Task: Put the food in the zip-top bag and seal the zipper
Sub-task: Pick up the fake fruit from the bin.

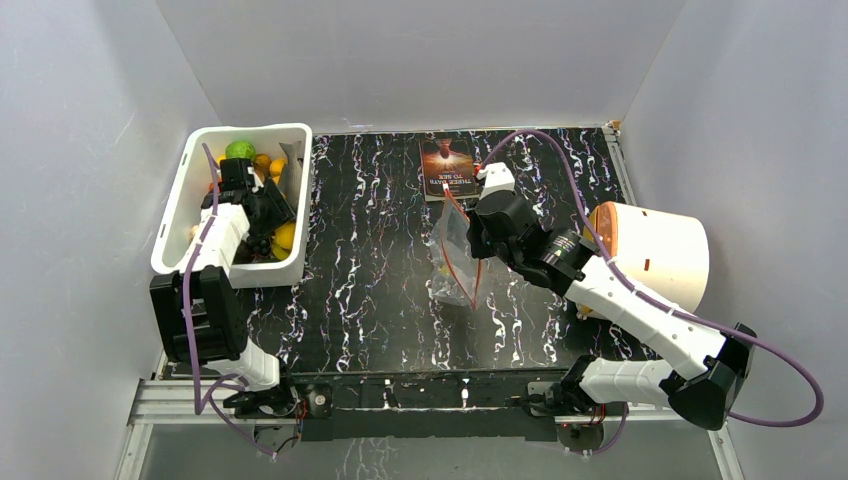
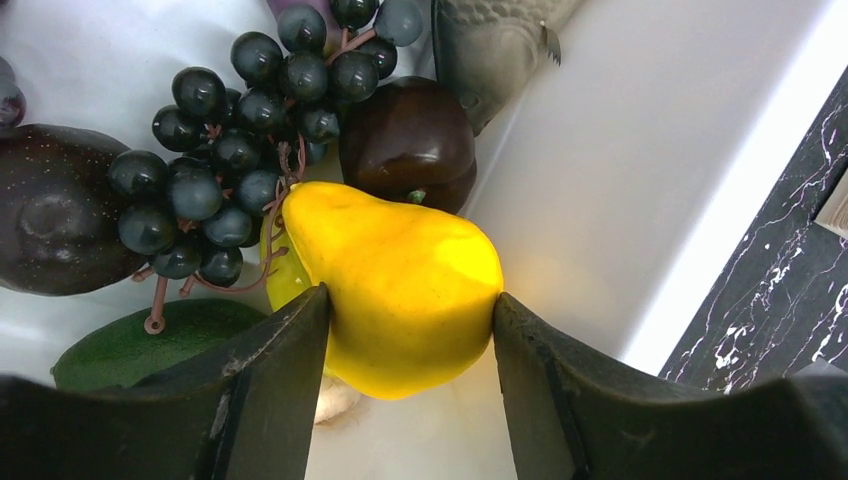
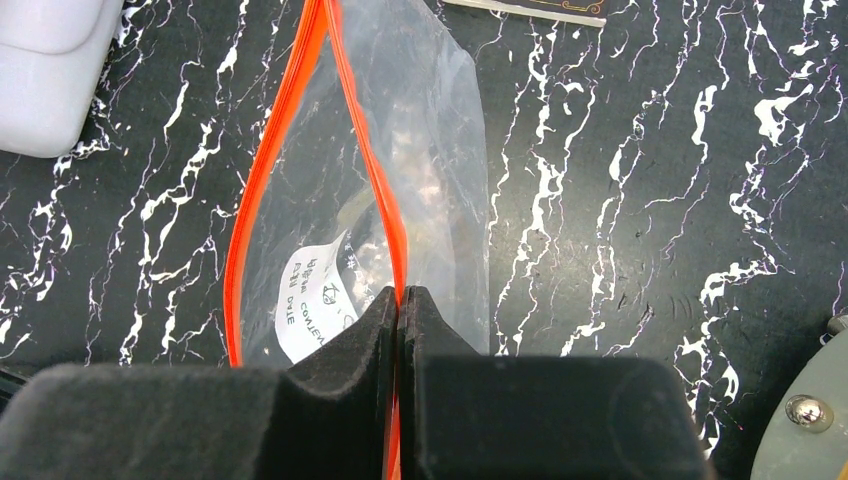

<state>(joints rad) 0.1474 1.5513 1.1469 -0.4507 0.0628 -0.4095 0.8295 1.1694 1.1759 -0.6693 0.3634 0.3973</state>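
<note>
Left claw gripped the pear at its belly — should lift straight, clear of the grapes; right claw clamped on the zipper.

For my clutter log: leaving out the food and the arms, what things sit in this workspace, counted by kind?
white tub: 1
zip-top bag: 1
book: 1
white round container, lying on its side: 1
Total: 4
</note>
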